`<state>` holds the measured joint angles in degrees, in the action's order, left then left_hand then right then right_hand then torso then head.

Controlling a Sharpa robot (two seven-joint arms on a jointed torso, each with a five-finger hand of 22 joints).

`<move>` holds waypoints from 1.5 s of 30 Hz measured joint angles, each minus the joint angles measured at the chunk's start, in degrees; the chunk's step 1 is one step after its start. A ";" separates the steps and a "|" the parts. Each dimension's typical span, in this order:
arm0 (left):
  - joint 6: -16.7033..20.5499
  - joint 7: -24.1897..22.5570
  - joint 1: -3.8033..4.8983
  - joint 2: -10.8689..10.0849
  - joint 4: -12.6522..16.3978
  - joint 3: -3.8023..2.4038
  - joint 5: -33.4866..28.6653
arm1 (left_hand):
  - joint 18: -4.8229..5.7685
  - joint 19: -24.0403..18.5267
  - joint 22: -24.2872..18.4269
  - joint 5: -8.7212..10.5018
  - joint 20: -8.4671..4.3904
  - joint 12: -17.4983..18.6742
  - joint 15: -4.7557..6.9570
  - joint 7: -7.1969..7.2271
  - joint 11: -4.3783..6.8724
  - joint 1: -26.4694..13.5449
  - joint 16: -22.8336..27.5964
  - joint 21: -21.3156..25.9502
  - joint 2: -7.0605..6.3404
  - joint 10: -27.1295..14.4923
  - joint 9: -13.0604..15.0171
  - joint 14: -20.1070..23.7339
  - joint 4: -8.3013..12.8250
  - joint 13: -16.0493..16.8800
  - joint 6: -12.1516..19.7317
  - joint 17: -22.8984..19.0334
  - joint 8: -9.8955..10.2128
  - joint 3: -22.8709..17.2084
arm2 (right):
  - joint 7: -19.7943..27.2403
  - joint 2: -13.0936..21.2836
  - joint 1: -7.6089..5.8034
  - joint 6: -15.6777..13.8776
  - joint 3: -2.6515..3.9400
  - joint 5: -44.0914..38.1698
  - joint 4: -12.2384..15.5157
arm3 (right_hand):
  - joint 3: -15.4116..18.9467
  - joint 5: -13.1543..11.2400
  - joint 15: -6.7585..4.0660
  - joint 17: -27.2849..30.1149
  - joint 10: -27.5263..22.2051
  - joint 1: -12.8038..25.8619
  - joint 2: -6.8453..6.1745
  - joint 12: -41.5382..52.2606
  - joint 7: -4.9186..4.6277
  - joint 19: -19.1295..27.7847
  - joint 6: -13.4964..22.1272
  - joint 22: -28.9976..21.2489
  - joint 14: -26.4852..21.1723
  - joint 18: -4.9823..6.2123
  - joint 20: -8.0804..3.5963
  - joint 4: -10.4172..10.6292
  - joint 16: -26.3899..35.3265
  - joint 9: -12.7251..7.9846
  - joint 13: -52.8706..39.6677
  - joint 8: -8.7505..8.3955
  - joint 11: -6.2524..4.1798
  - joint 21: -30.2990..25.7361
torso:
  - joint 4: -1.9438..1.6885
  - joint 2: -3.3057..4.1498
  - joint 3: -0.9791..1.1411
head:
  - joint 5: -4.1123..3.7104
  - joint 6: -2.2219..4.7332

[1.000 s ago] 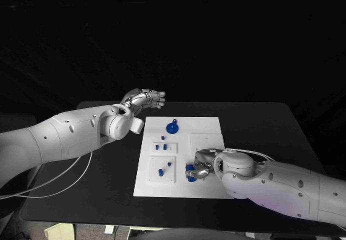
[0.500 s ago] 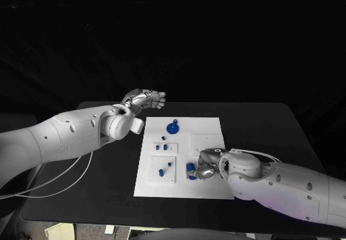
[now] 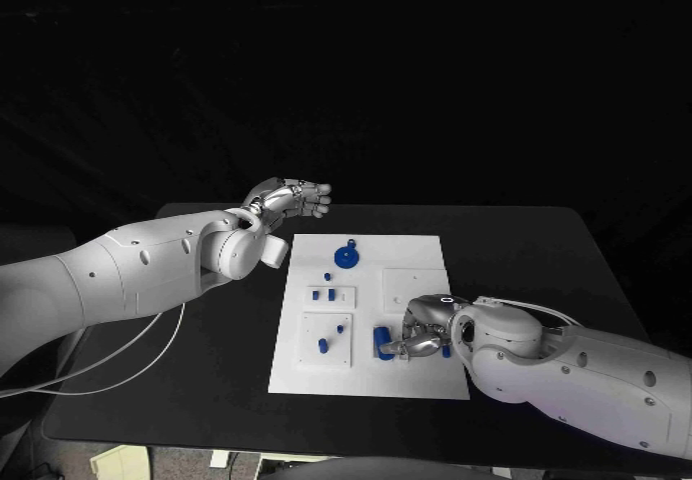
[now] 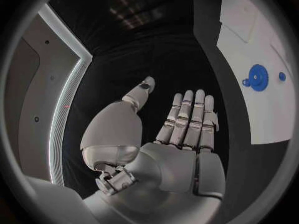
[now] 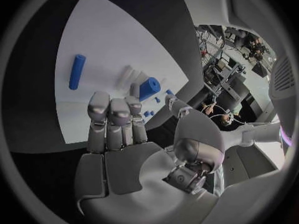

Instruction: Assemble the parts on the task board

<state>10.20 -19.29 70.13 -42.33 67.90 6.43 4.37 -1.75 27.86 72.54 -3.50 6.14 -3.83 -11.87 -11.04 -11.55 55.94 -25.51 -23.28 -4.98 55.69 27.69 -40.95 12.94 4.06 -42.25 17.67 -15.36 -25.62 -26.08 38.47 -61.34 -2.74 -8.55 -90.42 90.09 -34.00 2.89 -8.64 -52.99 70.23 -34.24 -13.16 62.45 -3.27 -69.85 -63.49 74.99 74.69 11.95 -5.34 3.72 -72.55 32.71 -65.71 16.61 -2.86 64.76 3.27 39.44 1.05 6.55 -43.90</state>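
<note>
Blue rod point(image 3: 382, 342) lies flat on the board point(image 3: 418, 250) beside the empty, loosely spread right hand point(image 3: 421, 330).

A black table point(image 3: 548, 260) stands in a dark room; a lit strip point(image 4: 65, 107) edges a wall panel.

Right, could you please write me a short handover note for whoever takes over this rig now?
Left robot hand: open, empty, raised past the white task board's far left corner.
Right robot hand: low over the board's near right part, fingertips at a short blue cylinder; grip unclear.
Long blue cylinder lies loose beside that hand.
Done, apparently: blue toothed gear at the far end, small blue pegs standing in the near left block.
Left: seat the loose cylinders.
</note>
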 measured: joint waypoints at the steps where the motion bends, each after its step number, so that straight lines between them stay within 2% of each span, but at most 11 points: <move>1: 0.00 0.00 0.00 0.00 0.02 0.00 0.00 | 0.00 0.02 0.01 0.00 -0.02 0.00 0.00 0.00 0.00 0.00 0.00 0.00 0.00 0.00 0.00 0.00 0.00 0.00 0.00 0.00 0.00 0.00 | 0.24 0.10 0.00 0.00 0.00 0.13 0.00 | 0.32 0.00 0.00 0.00 0.00 -0.30 0.29 0.00 0.00 0.01 0.00 0.00 0.00 0.00 -0.01 -0.32 0.00 0.00 -0.04 0.00 0.00 0.00 | 0.01 0.00 -0.01 | 0.01 -0.01; 5: 0.00 0.00 0.00 -0.03 0.05 0.00 0.00 | 0.01 0.21 0.06 0.00 -0.21 0.00 0.00 0.00 0.00 0.00 0.00 0.00 0.00 0.00 0.00 0.00 0.00 0.00 0.00 0.00 0.00 0.00 | 0.91 0.20 0.01 0.03 0.00 0.61 -0.22 | 1.28 0.00 0.01 0.00 0.00 -1.68 0.78 0.00 0.00 0.10 0.01 0.00 -0.01 -0.01 -0.08 -1.28 0.00 0.00 -0.04 0.00 0.00 0.00 | 0.01 -0.01 -0.01 | 0.05 -0.03; 6: 0.00 0.01 0.00 -0.04 0.05 0.00 0.00 | 0.01 0.21 0.06 0.00 -0.21 0.00 0.00 0.00 0.00 0.00 0.00 0.00 0.00 0.00 0.00 0.00 0.00 0.00 0.00 0.00 0.00 0.00 | 1.06 0.21 0.01 0.03 0.00 0.71 -0.26 | 2.05 0.00 0.01 -0.01 -0.07 -3.74 1.89 0.00 -0.03 0.20 0.05 0.00 -0.01 -0.01 0.01 -3.49 0.00 0.02 -0.17 0.00 0.07 0.00 | 0.01 0.00 -0.01 | 0.07 -0.03; 7: 0.00 0.01 0.00 -0.05 0.05 0.00 0.00 | 0.01 0.21 0.06 0.00 -0.21 0.00 0.00 0.00 0.00 0.00 0.00 0.00 0.00 0.00 0.00 0.00 0.00 0.00 0.00 0.00 0.00 0.00 | 1.18 0.21 0.01 0.03 0.00 0.80 -0.29 | 3.97 0.00 0.06 -0.01 -0.21 -5.58 3.77 -0.18 -0.10 0.60 0.32 0.00 -0.07 -0.02 0.02 -6.46 0.00 0.07 -0.23 0.13 0.21 0.00 | 0.01 0.00 -0.01 | 0.08 -0.04; 8: 0.01 0.01 0.00 -0.05 0.05 0.00 0.00 | 0.01 0.21 0.06 0.00 -0.21 0.00 0.00 0.00 0.00 0.00 0.00 0.00 0.00 0.00 0.00 0.00 0.00 0.00 0.00 0.00 0.00 0.00 | 1.33 0.20 0.01 0.03 0.00 0.90 -0.32 | 4.70 0.00 0.08 -0.01 -0.21 -6.86 5.05 -0.30 -0.13 0.80 0.38 0.00 -0.10 -0.02 0.05 -8.30 0.00 0.07 -0.23 0.19 0.21 0.00 | 0.00 0.00 -0.01 | 0.09 -0.05; 10: 0.01 0.01 0.00 -0.05 0.05 0.00 0.00 | 0.00 0.21 0.06 0.00 -0.21 0.00 0.00 0.00 0.00 0.00 0.00 0.00 0.00 0.00 0.00 0.00 0.00 0.00 0.00 -0.01 0.00 0.00 | 1.53 0.10 0.01 0.05 0.00 1.04 -0.42 | 5.52 0.00 0.08 -0.01 -0.22 -7.93 6.11 -0.34 -0.10 0.89 0.50 0.00 -0.11 -0.02 0.10 -10.31 0.00 0.03 -0.23 0.19 0.21 0.00 | 0.00 0.00 -0.02 | 0.09 -0.06; 14: 0.01 0.01 0.00 -0.05 0.07 0.00 0.00 | 0.01 0.21 0.06 0.00 -0.21 0.00 0.00 0.00 0.00 0.00 0.00 0.00 0.00 0.00 0.00 0.00 0.00 0.00 0.00 -0.01 0.00 0.00 | 1.80 -0.37 0.01 0.05 0.00 1.13 -0.87 | 5.49 0.00 0.08 0.09 -0.22 -9.31 6.74 -0.34 -0.10 0.90 0.50 0.00 -0.11 -0.02 0.10 -12.34 0.00 -0.21 -0.23 0.19 0.21 0.00 | -0.02 0.02 -0.03 | 0.09 -0.10; 19: 0.01 0.01 0.00 -0.04 0.07 0.00 0.00 | 0.01 0.21 0.05 0.00 -0.21 0.00 0.00 0.00 0.00 0.00 0.00 0.00 0.00 0.00 0.00 0.00 0.00 0.00 0.00 -0.01 0.00 0.00 | 1.99 -0.88 0.01 0.04 0.00 1.13 -1.60 | 4.53 0.00 0.09 0.18 -0.22 -10.14 6.52 -0.59 -0.10 0.88 0.50 0.00 -0.11 -0.02 0.13 -13.15 0.00 -0.46 -0.23 0.19 0.21 0.00 | -0.05 0.04 -0.03 | 0.07 -0.18; 21: 0.01 0.01 0.00 -0.04 0.07 0.00 0.00 | 0.01 0.21 0.05 0.00 -0.21 0.00 0.00 0.00 0.00 0.00 0.00 0.00 0.00 0.00 0.00 0.00 0.00 0.00 0.00 -0.01 0.00 0.00 | 2.04 -1.09 0.02 0.04 0.00 1.13 -1.85 | 2.42 0.00 0.09 0.26 -0.22 -11.24 5.42 -0.61 -0.09 0.60 0.50 -0.01 -0.11 -0.02 0.41 -12.93 0.00 -0.68 -0.23 0.19 0.21 -0.16 | -0.07 0.04 -0.03 | 0.07 -0.24; 23: 0.01 0.01 0.00 -0.06 0.08 0.00 0.00 | 0.01 0.21 0.05 0.00 -0.21 0.00 0.00 0.00 0.00 0.00 0.00 0.00 0.00 0.00 0.00 0.00 0.00 0.00 0.00 -0.02 0.00 0.00 | 2.10 -1.30 0.02 0.05 0.00 1.12 -2.04 | -0.07 0.00 0.09 0.34 -0.17 -12.26 4.40 -0.61 -0.12 0.25 0.46 -0.08 -0.11 -0.03 0.75 -11.86 0.00 -0.90 -0.23 0.19 0.16 -0.33 | -0.07 0.04 -0.05 | 0.09 -0.30; 45: 0.01 0.03 0.00 -0.15 0.23 0.00 0.00 | 0.01 0.20 0.16 0.00 -0.20 0.00 0.00 0.00 0.00 0.00 0.00 0.00 0.00 0.00 0.00 0.00 0.00 0.00 0.00 0.03 0.00 0.00 | 1.50 -3.27 0.25 -1.69 -0.02 -1.00 -3.20 | -4.68 0.00 0.20 0.39 0.21 -12.16 4.17 -0.62 -0.25 -0.05 0.14 -0.08 0.01 0.00 1.05 -8.94 0.00 -1.23 -0.28 0.18 0.20 -0.33 | -0.05 0.05 -0.03 | 0.18 -0.53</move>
<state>10.21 -19.26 70.13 -42.48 68.13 6.43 4.37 -1.74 28.07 72.70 -3.50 5.94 -3.83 -11.87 -11.04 -11.55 55.94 -25.51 -23.28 -4.98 55.69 27.69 -40.95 12.94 4.06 -42.25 17.70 -15.35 -25.62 -24.58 35.20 -61.09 -4.43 -8.57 -91.42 86.89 -38.68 2.89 -8.44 -52.60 70.44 -46.40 -8.99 61.83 -3.52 -69.90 -63.35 74.91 74.69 11.95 -4.29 -5.23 -72.54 31.48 -65.99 16.79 -2.66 64.43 3.22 39.49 1.02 6.73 -44.43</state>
